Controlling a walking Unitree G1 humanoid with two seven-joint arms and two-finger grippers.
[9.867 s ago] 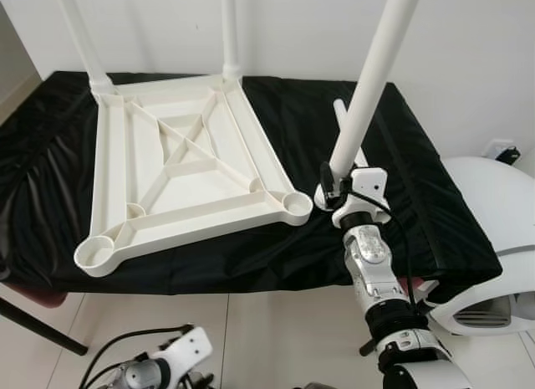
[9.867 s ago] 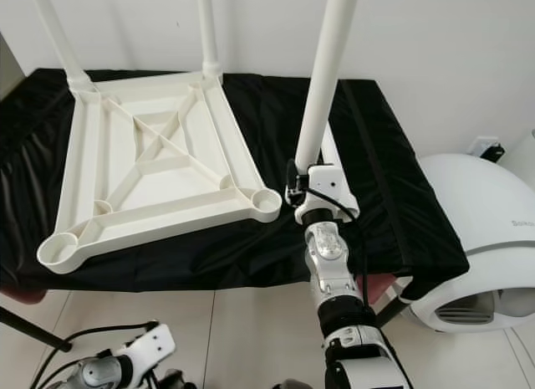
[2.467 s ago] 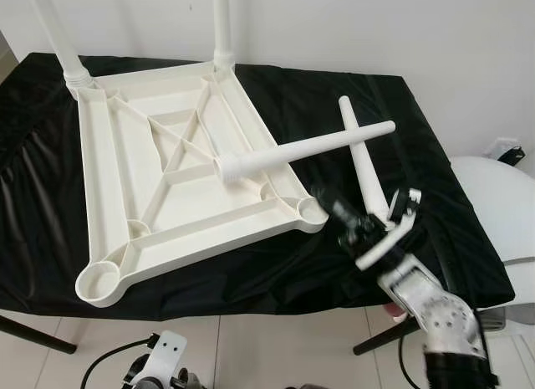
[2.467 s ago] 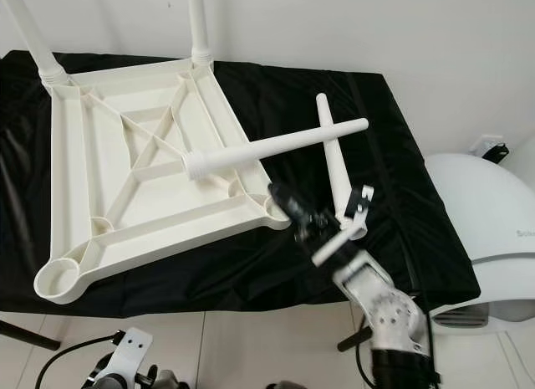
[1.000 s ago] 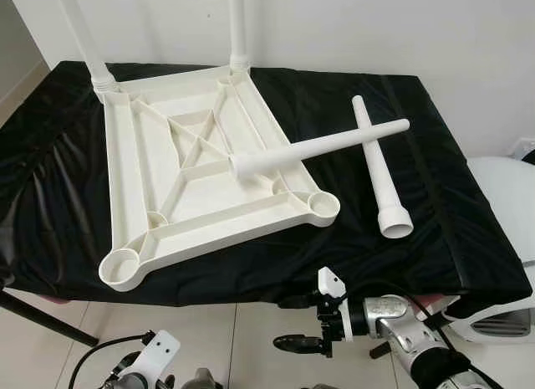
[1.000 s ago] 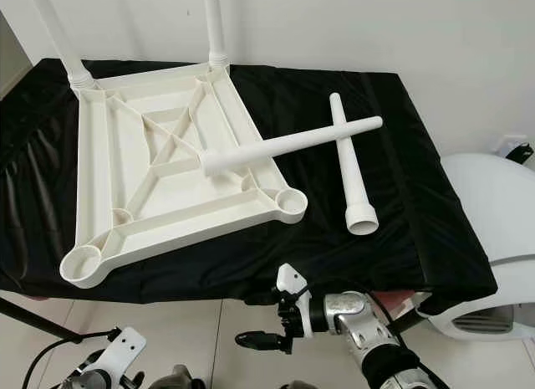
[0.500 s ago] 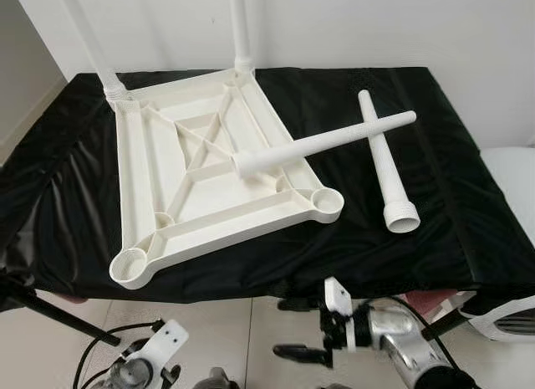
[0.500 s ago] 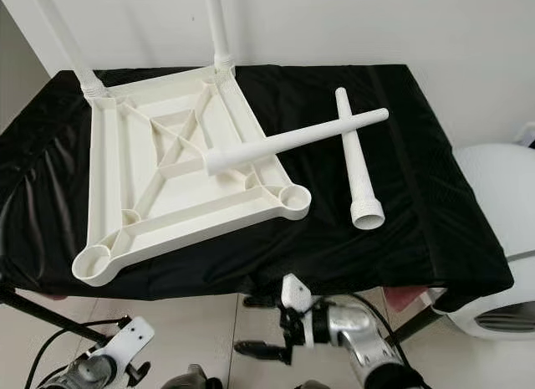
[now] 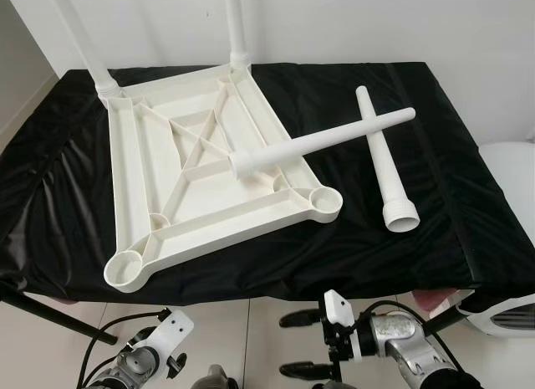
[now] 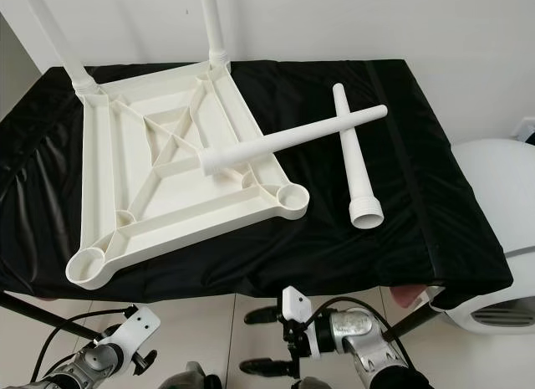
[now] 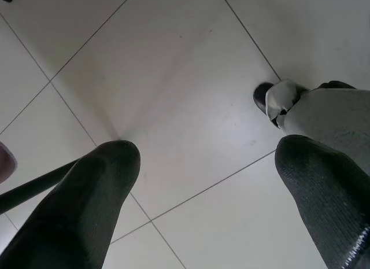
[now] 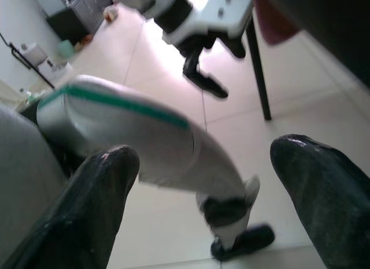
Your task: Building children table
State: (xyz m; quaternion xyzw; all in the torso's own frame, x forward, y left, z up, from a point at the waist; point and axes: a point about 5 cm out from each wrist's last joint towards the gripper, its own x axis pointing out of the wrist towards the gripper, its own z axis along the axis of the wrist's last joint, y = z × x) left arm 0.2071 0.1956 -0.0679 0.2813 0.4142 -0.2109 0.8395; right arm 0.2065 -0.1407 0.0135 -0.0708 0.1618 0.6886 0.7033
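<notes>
Left eye view: the upturned tabletop [image 9: 201, 176] lies on the black-draped desk [image 9: 468, 213], 1 loose leg [image 9: 322, 142] resting across its right edge and over another leg [image 9: 383, 163].

Right eye view: below the desk's front edge, the right hand [image 10: 266, 340] hangs fingers apart (empty).

Left wrist view: the left hand [image 11: 202, 194], fingers apart, faces floor tiles.

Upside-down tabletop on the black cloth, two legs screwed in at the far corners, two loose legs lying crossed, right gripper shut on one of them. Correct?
Not quite: the right gripper is open and empty, below the table edge, as the left eye view shows. The tabletop, standing legs and crossed loose legs are as stated.
</notes>
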